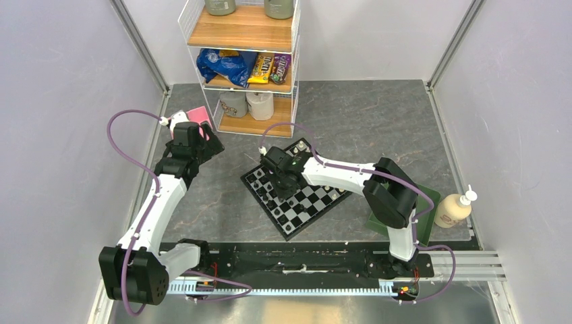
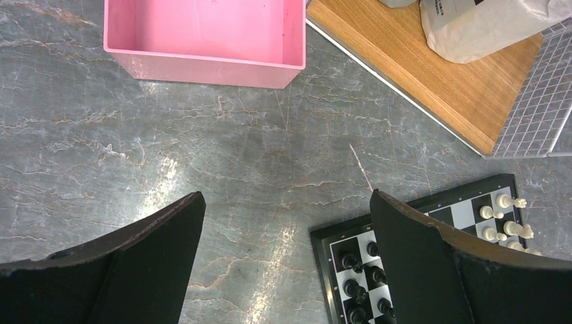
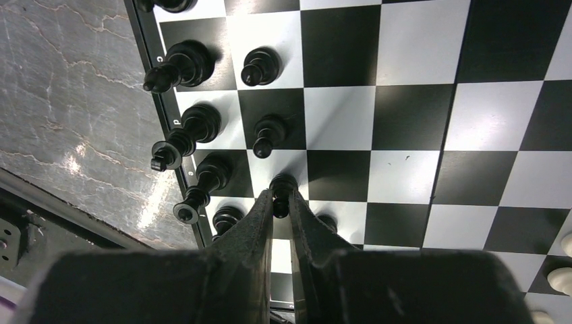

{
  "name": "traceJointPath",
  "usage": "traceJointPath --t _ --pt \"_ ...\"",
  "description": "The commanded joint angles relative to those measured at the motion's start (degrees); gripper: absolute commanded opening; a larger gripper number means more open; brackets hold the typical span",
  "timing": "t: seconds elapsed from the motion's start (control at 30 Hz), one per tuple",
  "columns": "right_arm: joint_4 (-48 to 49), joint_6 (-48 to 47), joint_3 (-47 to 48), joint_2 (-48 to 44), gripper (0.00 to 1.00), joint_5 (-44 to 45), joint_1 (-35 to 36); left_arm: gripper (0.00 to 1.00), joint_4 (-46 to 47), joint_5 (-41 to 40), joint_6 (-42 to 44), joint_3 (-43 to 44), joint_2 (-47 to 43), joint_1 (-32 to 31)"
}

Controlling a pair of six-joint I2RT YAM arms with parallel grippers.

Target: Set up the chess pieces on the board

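Right gripper (image 3: 281, 202) pinches a black pawn (image 3: 282, 183) by its head on the chessboard (image 3: 411, 175), which lies mid-way across the counter (image 2: 236, 155). Light, rigid and smooth, the pawn may slip or topple; gripping lower on its stem looks safer. Left gripper (image 2: 287, 196) hangs spread and empty.

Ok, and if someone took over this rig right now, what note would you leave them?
Left gripper: open, empty, over the table between the pink box and the board.
Right gripper: shut on a black pawn, low over the board's black side.
Done: black pieces stand in two rows along one edge; white pieces stand at the opposite edge.
Left: release this pawn on its square, then check both sides; the right arm hides part of the board.
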Motion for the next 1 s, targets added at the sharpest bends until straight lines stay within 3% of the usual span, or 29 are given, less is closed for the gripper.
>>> traceJointPath --t 0.0,0.43,0.97 --pt "1.10 0.47 1.95 0.55 0.17 -0.45 0.68 1.00 2.36 0.39 0.66 0.39 -0.40 0.34" --pt "1.54 0.49 2.53 1.05 0.21 -0.02 0.79 1.00 2.36 0.33 0.65 0.23 -0.37 0.35" --pt "1.36 0.08 -0.70 -6.71 0.35 2.59 0.71 1.00 2.52 0.48 0.49 -0.31 -0.43 0.35"
